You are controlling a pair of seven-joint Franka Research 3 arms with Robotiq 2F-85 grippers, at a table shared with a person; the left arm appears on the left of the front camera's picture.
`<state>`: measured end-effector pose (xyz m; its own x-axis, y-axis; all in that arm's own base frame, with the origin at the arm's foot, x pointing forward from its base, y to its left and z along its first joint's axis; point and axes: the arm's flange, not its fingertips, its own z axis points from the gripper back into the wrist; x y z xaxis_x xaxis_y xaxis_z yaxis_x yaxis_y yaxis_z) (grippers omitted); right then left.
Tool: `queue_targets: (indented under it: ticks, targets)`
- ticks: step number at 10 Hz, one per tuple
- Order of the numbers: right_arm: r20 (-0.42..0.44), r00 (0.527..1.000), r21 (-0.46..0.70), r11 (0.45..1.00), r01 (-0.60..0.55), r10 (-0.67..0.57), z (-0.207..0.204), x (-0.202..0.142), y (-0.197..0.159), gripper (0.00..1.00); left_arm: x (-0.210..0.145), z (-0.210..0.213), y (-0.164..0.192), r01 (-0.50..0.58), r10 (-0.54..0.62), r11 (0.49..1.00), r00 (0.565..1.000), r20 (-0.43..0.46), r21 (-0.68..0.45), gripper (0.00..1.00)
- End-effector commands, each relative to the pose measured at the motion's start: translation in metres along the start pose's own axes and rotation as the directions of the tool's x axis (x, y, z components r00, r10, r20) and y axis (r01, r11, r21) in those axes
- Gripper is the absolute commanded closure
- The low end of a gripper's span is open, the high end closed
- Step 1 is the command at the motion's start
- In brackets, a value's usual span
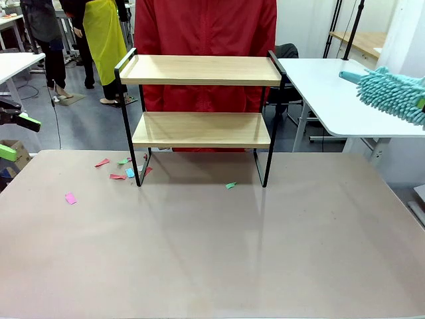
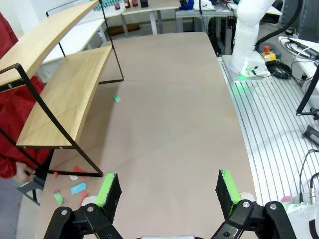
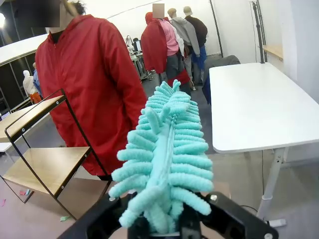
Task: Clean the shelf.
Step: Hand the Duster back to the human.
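At the right wrist view's bottom edge the right gripper (image 3: 167, 226) pinches a soft duster (image 3: 167, 164) (left gripper (image 2: 167, 191) spread wide), while the shelf (image 1: 199, 70), upper centre in the front view, looks light, stiff, and best braced by its black side rails.

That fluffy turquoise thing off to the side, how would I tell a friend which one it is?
Start at the wooden shelf on the big table, then look to the right edge of the front view. There the right gripper is shut on a duster. Its shaggy turquoise fingers set it apart.
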<state>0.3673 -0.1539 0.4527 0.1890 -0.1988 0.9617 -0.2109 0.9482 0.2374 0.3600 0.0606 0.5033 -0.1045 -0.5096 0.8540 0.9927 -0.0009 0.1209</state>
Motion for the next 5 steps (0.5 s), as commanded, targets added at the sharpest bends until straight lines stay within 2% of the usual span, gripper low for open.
queue_targets:
  ticks: [1, 5]
  targets:
    - [0.01, 1.0, 0.008, 1.0, 0.001, -0.002, 0.0007, 0.0021, -0.0003, 0.85, 0.0011, 0.0004, 0.0001, 0.017, -0.017, 1.0, 1.0, 0.025, 0.007, 0.0]
    - [0.01, 1.0, 0.008, 1.0, 0.001, -0.002, 0.0007, 0.0021, -0.0003, 0.85, 0.0011, 0.0004, 0.0001, 0.017, -0.017, 1.0, 1.0, 0.025, 0.007, 0.0]
